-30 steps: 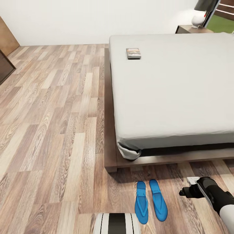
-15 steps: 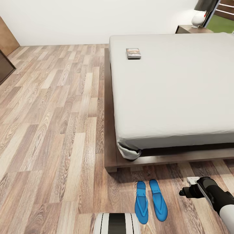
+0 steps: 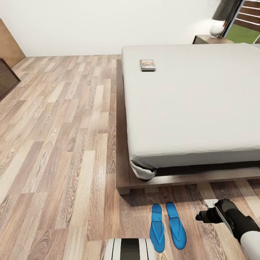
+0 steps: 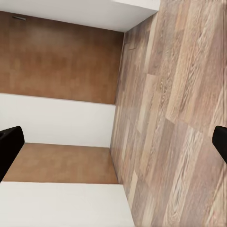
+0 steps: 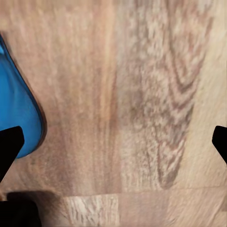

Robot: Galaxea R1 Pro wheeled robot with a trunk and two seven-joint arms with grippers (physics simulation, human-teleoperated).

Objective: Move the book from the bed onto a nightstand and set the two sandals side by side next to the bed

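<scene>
**A:** How do the grippers stand?

**B:** The right gripper (image 5: pixel 113 142) has its two dark fingertips (image 5: pixel 9 146) at opposite edges of its wrist view, spread wide with nothing between them but bare wood-plank floor (image 5: pixel 142 94). The rounded end of a blue sandal (image 5: pixel 19 113) lies just beside one fingertip; I cannot tell whether they touch. In the head view the right arm (image 3: pixel 231 218) reaches low over the floor, near the sandals and apart from them.

**A:** And the left?

**B:** The left gripper (image 4: pixel 113 142) is spread apart too, and empty. Its wrist view looks past the fingertips onto plank floor, a white wall and brown wood panels (image 4: pixel 56 56).

**A:** Where are the sandals?

**B:** Both sandals (image 3: pixel 168 225) lie flat on the floor, side by side and roughly parallel, with a narrow gap between them, near the foot corner of the bed (image 3: pixel 191 104) and just in front of its dark wooden frame (image 3: pixel 122 180).

**A:** The book?

**B:** The book (image 3: pixel 147 65) lies flat on the pale mattress, near its far left corner, well apart from both arms. Beyond the bed's far corner stands a dark nightstand (image 3: pixel 207 38) with a white lamp (image 3: pixel 217 27) on it.
</scene>
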